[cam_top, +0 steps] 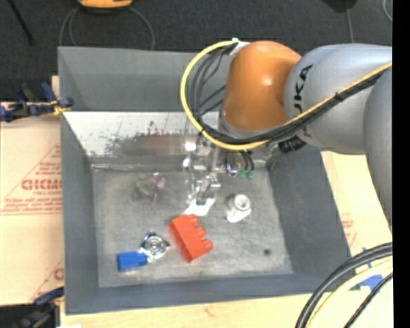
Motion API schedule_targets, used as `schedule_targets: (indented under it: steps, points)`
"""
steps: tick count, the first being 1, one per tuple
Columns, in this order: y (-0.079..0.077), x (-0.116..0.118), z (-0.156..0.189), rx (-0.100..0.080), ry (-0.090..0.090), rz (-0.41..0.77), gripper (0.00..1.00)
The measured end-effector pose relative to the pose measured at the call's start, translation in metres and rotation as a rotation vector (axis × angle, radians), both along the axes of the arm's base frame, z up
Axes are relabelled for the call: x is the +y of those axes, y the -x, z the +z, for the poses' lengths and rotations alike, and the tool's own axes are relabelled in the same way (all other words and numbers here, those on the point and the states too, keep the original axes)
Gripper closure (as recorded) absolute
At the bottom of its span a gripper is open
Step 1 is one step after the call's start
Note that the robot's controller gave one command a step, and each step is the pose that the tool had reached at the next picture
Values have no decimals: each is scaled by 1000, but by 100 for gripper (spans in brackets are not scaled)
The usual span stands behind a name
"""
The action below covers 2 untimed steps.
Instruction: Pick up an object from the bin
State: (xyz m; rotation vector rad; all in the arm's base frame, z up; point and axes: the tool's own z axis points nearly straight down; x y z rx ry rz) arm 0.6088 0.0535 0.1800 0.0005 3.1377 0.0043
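bin floor (260,251): red block (190,238) just below jaws; white cap (238,208) right; blue piece (128,260), silver disc (154,246) lower-left; clear lump (148,185) left.

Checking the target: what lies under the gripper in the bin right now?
Just past the tip of the gripper lies the red studded block; a white cap-like piece sits beside it. Whatever lies directly beneath the gripper body is covered.

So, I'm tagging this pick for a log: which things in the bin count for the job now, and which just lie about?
In play, likely: end effector, low inside the bin; red studded brick, the thing nearest to it.
Lying about: white cap; silver round piece; blue block; pale purplish lump.
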Motion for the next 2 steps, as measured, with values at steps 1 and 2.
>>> schedule_targets:
  steps: [1, 2]
  points:
    - [91, 59, -64, 13, 1, 12, 0]
    - [82, 111, -69, -1, 2, 159, 0]
